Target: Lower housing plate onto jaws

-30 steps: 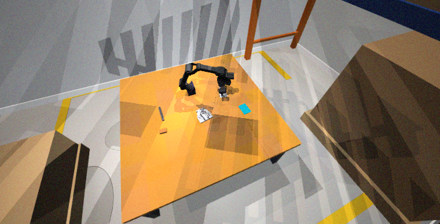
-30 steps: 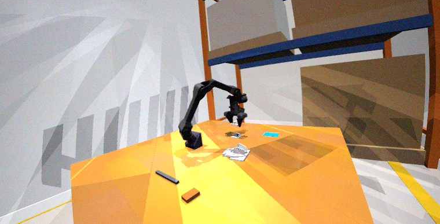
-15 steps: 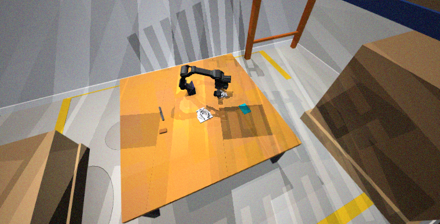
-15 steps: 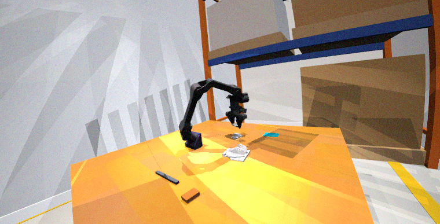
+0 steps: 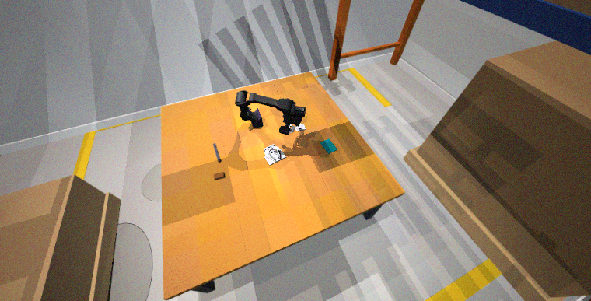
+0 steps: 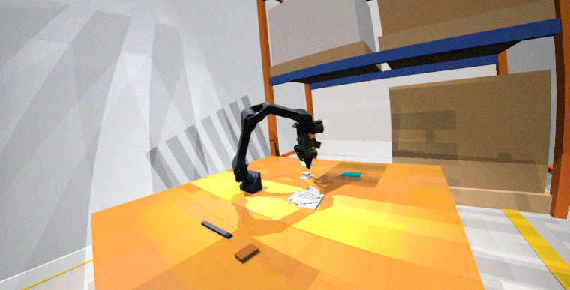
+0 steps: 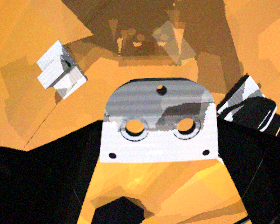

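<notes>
The white housing plate (image 7: 163, 106) (image 5: 292, 128) (image 6: 304, 163), with rounded corners, two large holes and several small ones, is held between the black fingers of my gripper (image 7: 157, 124) (image 5: 290, 127) (image 6: 306, 162). It hangs in the air, well above the table. The white base assembly with the jaws (image 5: 274, 155) (image 6: 309, 198) lies on the table to one side of the gripper, not under it. Its edge shows at the right of the wrist view (image 7: 252, 101), partly behind a finger. The separate jaw stubs and pins are too small to tell.
A small white block stand (image 7: 61, 70) (image 5: 301, 127) (image 6: 306, 174) is near and below the gripper. A teal flat piece (image 5: 328, 146) (image 6: 351, 174) lies beyond it. A dark bar (image 5: 216, 152) (image 6: 216, 228) and a brown block (image 5: 218, 175) (image 6: 247, 252) lie on the assembly's other side.
</notes>
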Motion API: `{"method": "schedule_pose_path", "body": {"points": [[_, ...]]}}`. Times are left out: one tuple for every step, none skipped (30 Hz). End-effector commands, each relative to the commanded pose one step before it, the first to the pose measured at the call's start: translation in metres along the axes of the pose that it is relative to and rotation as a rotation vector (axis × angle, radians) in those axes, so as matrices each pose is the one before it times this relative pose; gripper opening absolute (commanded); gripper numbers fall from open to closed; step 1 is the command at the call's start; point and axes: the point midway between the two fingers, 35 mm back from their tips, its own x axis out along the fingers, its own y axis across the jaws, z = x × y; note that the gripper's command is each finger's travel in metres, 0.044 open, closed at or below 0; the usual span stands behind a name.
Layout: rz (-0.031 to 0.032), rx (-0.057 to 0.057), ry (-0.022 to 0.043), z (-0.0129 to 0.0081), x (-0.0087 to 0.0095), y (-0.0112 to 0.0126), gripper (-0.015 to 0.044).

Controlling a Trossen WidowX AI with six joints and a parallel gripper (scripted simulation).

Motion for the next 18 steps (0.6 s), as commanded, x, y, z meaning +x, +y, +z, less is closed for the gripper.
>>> {"method": "schedule_pose_path", "body": {"points": [[-0.00503,0.0604,-0.00257,-0.00654,-0.0017,-0.0131,0.0351],[-0.00026,0.0143,0.00004,-0.00127,0.0,-0.00309,0.0351],[-0.00028,0.0143,0.00006,-0.00126,0.00002,-0.00309,0.0351],[-0.0003,0.0143,0.00009,-0.00124,0.00004,-0.0031,0.0351],[-0.00033,0.0143,0.00011,-0.00122,0.00006,-0.0031,0.0351],[-0.00035,0.0143,0.00013,-0.00121,0.00007,-0.00311,0.0351],[-0.00037,0.0143,0.00016,-0.00119,0.00009,-0.00311,0.0351],[-0.0004,0.0143,0.00018,-0.00118,0.00011,-0.00311,0.0351],[-0.00042,0.0143,0.0002,-0.00116,0.00013,-0.00312,0.0351],[-0.00045,0.0143,0.00023,-0.00114,0.00014,-0.00312,0.0351],[-0.00047,0.0143,0.00025,-0.00113,0.00016,-0.00312,0.0351],[-0.0005,0.0143,0.00027,-0.00111,0.00018,-0.00312,0.0351],[-0.00052,0.0144,0.00029,-0.0011,0.00019,-0.00313,0.0351],[-0.00055,0.0144,0.00031,-0.00108,0.00021,-0.00313,0.0351],[-0.00058,0.0144,0.00033,-0.00107,0.00023,-0.00313,0.0351],[-0.0006,0.0144,0.00035,-0.00105,0.00024,-0.00313,0.0351],[-0.00063,0.0144,0.00037,-0.00103,0.00026,-0.00313,0.0351],[-0.00066,0.0144,0.00039,-0.00102,0.00028,-0.00313,0.0351]]}}
